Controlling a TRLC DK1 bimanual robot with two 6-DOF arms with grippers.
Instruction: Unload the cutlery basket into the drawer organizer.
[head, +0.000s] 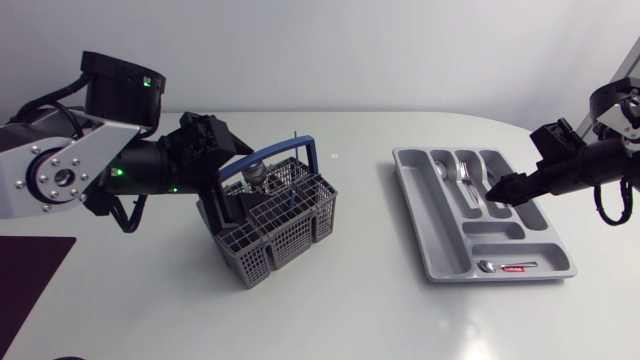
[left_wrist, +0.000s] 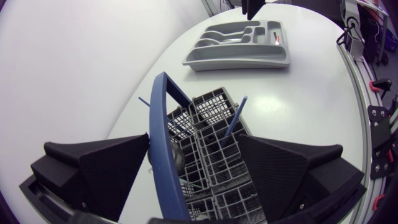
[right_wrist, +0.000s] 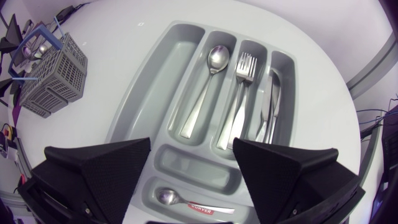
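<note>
The grey cutlery basket (head: 285, 235) with its blue handle (head: 290, 148) stands left of centre. My left gripper (head: 232, 195) is open at its near side. In the left wrist view the fingers (left_wrist: 106, 168) straddle the handle (left_wrist: 163, 137) above the basket grid (left_wrist: 214, 155), where a thin blue rod (left_wrist: 233, 121) stands. At the right, the grey organizer (head: 425, 200) holds a spoon (right_wrist: 208, 81), a fork (right_wrist: 239, 93), knives (right_wrist: 273, 102) and a small red-handled spoon (right_wrist: 186, 202). My right gripper (head: 505, 188) hangs open over the organizer (right_wrist: 155, 81), holding nothing.
A dark mat (head: 30, 275) lies at the table's front left corner. A metal piece (head: 258, 175) shows in the basket under the handle. Bare white tabletop lies between the basket and the organizer and along the front.
</note>
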